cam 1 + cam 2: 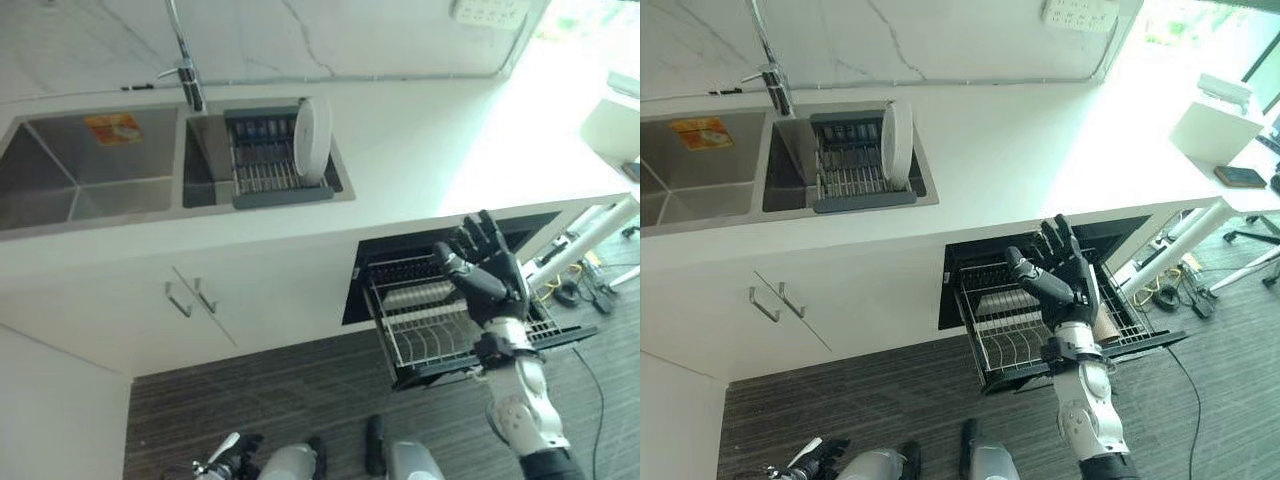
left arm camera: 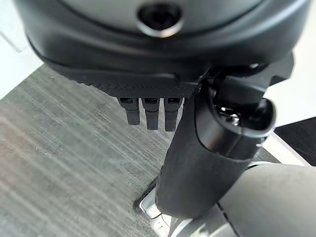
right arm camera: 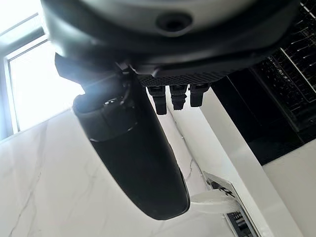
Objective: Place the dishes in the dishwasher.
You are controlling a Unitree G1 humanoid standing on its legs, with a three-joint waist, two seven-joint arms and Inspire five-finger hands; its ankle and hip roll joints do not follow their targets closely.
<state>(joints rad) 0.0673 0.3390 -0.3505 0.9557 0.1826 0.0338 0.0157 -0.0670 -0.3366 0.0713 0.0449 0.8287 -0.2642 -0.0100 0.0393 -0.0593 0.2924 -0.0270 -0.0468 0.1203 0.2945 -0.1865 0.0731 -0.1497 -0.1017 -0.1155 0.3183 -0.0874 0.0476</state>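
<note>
1. Nearest to the camera, the left hand hangs low over the dark striped floor. In its own wrist view the fingers look straight and relaxed, nothing in them.
2. Next up, the right hand is raised in front of the pulled-out dishwasher rack. Fingers are spread wide and it's got hold of nothing.
3. The rack sticks out of the dark opening under the white counter. I can't make out any dishes sitting in it, just wire tines, a pale item and a tan one.
4. Left of that are the cabinet handles, well clear of the action.
5. Farthest back, the white plate stands on edge in the drying rack inside the right basin of the sink, by the tap. So the dish isn't picked up yet.
6. What could go wrong, my guess: the plate is upright and smooth, so a sloppy pinch on the rim could let it slip and clatter into the basin. Also the extended rack sits low between robot and counter, so the arm might snag it when reaching across.
</note>
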